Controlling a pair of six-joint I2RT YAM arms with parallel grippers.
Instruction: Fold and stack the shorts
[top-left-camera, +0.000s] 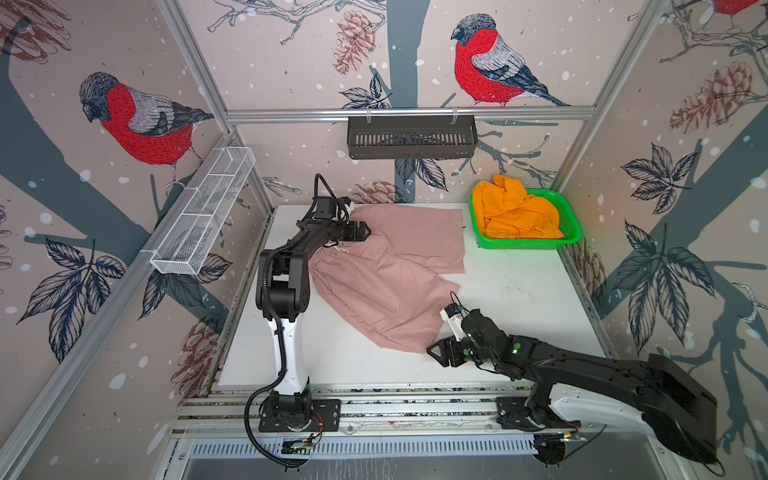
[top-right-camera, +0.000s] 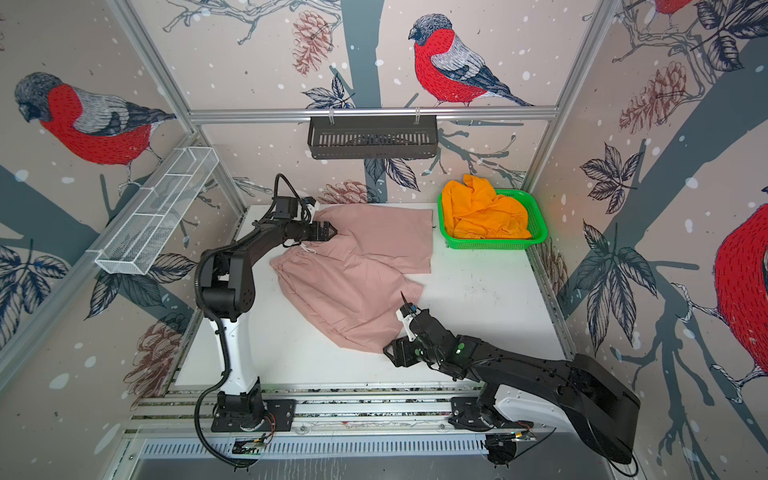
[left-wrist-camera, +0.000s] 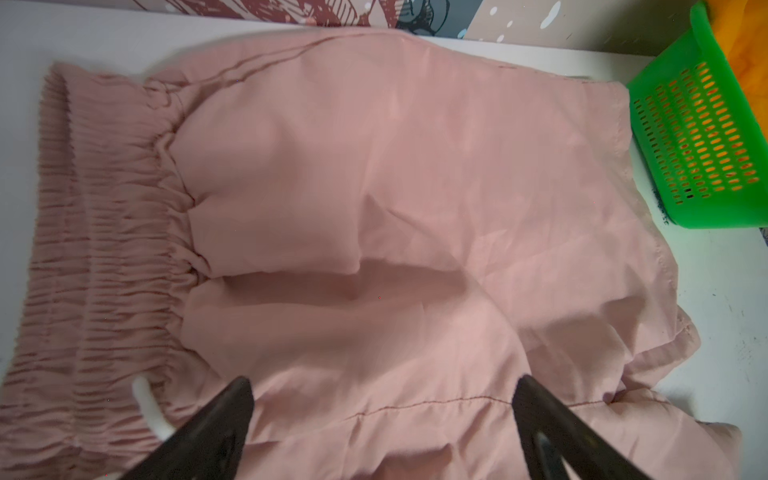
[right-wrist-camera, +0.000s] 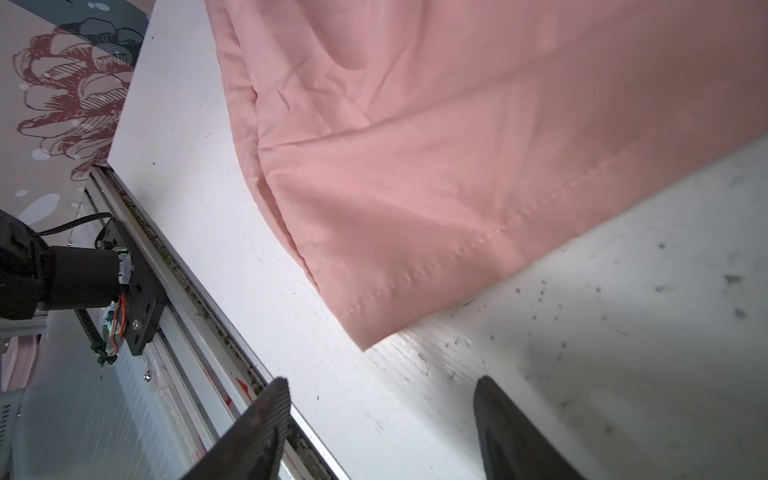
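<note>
— Left wrist view: what do we read under the left gripper (left-wrist-camera: 382, 382)?

— Both fingers are spread wide with nothing between them. Below them lie the pink shorts (left-wrist-camera: 374, 187), with the gathered waistband (left-wrist-camera: 104, 249) and the white drawstring (left-wrist-camera: 149, 411) beside one finger. We cannot tell whether the tips touch the cloth.

— Where do the shorts lie overall?

— In a top view they are spread flat on the white table (top-left-camera: 519, 299). The waistband is on the left and both legs point right. The far leg runs along the far wall and the near leg angles toward the near edge.

— State of the right gripper (right-wrist-camera: 382, 381)?

— Its fingers are parted and empty. They are over bare table, just beside the corner of the near leg hem (right-wrist-camera: 365, 328) and apart from it.

— Why this arrangement?

— We judge that one gripper stands at each end so the garment can be taken at waistband and hem together. One half can then be laid over the other without the thin cloth bunching. Folding is not yet begun.

— The second pair?

— The orange shorts (top-left-camera: 515, 212) sit crumpled in the green mesh basket (top-left-camera: 528, 246) at the far right corner, close beside the pink pair. We judge that this leaves the folding area free for the first pair. Stacking comes last.
</note>
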